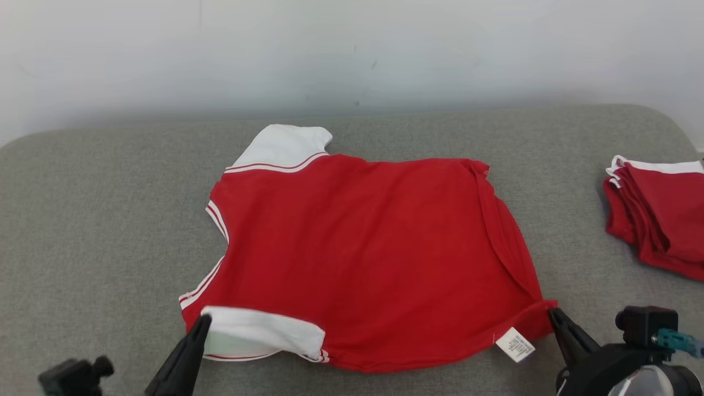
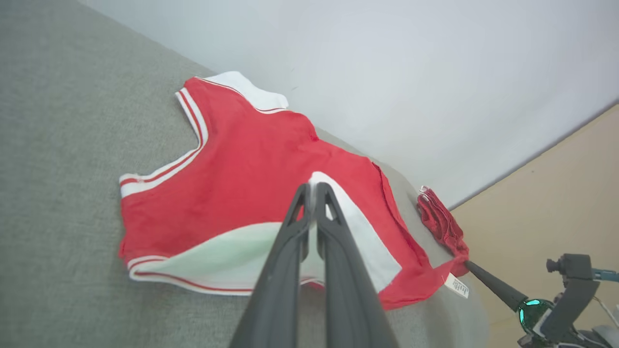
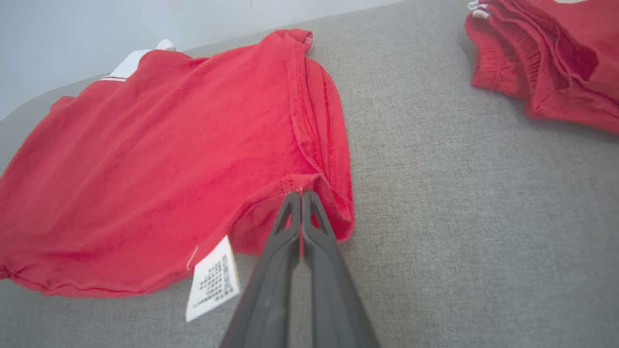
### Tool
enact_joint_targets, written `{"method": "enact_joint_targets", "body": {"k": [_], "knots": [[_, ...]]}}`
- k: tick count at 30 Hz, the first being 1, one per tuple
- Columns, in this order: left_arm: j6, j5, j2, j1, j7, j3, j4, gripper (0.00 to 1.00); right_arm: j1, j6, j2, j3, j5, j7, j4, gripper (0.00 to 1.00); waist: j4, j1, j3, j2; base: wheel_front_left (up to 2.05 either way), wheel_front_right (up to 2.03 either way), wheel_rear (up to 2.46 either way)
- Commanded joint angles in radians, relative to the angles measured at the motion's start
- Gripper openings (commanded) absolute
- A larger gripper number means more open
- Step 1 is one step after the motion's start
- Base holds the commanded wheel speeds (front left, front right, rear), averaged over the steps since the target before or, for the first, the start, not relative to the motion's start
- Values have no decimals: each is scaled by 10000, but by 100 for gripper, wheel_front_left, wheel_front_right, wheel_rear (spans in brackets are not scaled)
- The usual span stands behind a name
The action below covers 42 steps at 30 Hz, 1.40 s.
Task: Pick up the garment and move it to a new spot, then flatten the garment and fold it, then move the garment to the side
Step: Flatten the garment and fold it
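The garment point(image 1: 357, 247) is a red shirt with white sleeves, spread mostly flat on the grey padded surface point(image 1: 82, 220). Its near white sleeve point(image 1: 264, 333) is folded over the red body. My left gripper point(image 1: 203, 322) is shut on that sleeve's edge, and the left wrist view has the fingertips of this gripper point(image 2: 313, 186) pinched on the white cloth. My right gripper point(image 1: 551, 312) is shut on the near right hem corner, beside the white care label point(image 1: 515, 345). The right wrist view shows that gripper point(image 3: 301, 193) clamping the red hem point(image 3: 314, 183), which is slightly raised.
A pile of folded red garments point(image 1: 660, 220) lies at the right edge of the surface, also seen as the pile point(image 3: 546, 58) in the right wrist view. A pale wall point(image 1: 352, 55) rises behind. Bare grey fabric surrounds the shirt on the left and front.
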<state>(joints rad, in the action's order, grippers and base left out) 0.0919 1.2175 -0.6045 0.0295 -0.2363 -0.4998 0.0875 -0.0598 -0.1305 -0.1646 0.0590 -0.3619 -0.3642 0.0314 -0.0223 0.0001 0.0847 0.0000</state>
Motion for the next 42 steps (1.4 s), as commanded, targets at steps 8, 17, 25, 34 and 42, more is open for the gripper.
{"method": "enact_joint_targets", "body": {"k": [8, 17, 25, 34, 42], "knots": [[-288, -2571, 1233, 1800, -278, -250, -1391, 0, 980, -3, 104, -35, 284, 539, -769, 0, 93, -1, 608, 0, 0, 0, 0], [-446, -5188, 3212, 2725, -289, 1492, -2117, 0, 2166, -5, 230, 31, 801, 1532, -1419, 0, 7, -1, 1428, 0, 0, 0, 0], [-127, -6767, 4223, 3308, -292, 2500, -2846, 0, 2876, -5, 315, 216, 1271, 2018, -2083, 0, 19, -1, 1954, 0, 0, 0, 0], [199, -7821, 4876, 3491, -293, 3340, -3072, 0, 3370, -5, 395, 405, 1790, 2321, -2660, 0, -10, -1, 2175, 0, 0, 0, 0], [354, -8457, 5034, 4043, -293, 3156, -3330, 0, 3144, -5, 546, 777, 2078, 2185, -2908, 0, -19, -1, 2223, 0, 0, 0, 0]]}}
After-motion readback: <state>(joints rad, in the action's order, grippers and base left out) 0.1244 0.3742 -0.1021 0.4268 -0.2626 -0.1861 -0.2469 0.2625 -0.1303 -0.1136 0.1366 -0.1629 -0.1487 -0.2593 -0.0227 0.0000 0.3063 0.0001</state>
